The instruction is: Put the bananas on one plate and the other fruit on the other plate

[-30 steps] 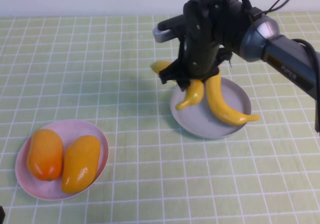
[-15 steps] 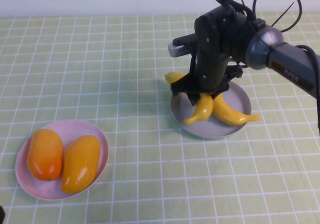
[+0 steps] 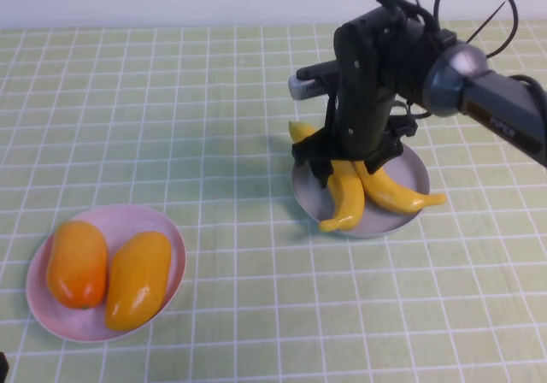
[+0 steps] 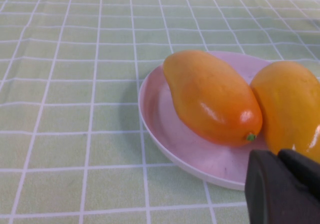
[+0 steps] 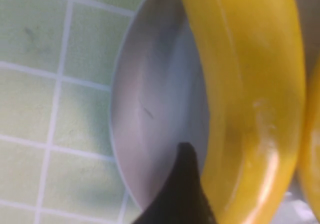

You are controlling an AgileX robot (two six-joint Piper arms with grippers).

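Note:
My right gripper (image 3: 344, 167) is low over the grey-blue plate (image 3: 417, 171) and open over one banana (image 3: 344, 193), which reaches from the plate's far left rim to its near rim. The second banana (image 3: 395, 193) lies on the same plate just to its right. In the right wrist view one dark finger (image 5: 184, 186) shows beside the first banana (image 5: 250, 84). The two mango-like fruits, deeper orange (image 3: 77, 263) and yellow-orange (image 3: 138, 279), lie on the pink plate (image 3: 173, 239). My left gripper (image 4: 285, 189) is shut and empty, just short of that plate (image 4: 165, 121).
The table is covered by a green cloth with a white grid (image 3: 171, 101). The right arm (image 3: 479, 84) reaches in from the right edge over the back of the grey-blue plate. A white wall runs along the far edge of the table.
My right gripper has moved right and down with the banana and opened. The banana has swung from hanging across the plate's left rim to lying lengthwise over the plate beside the other banana.

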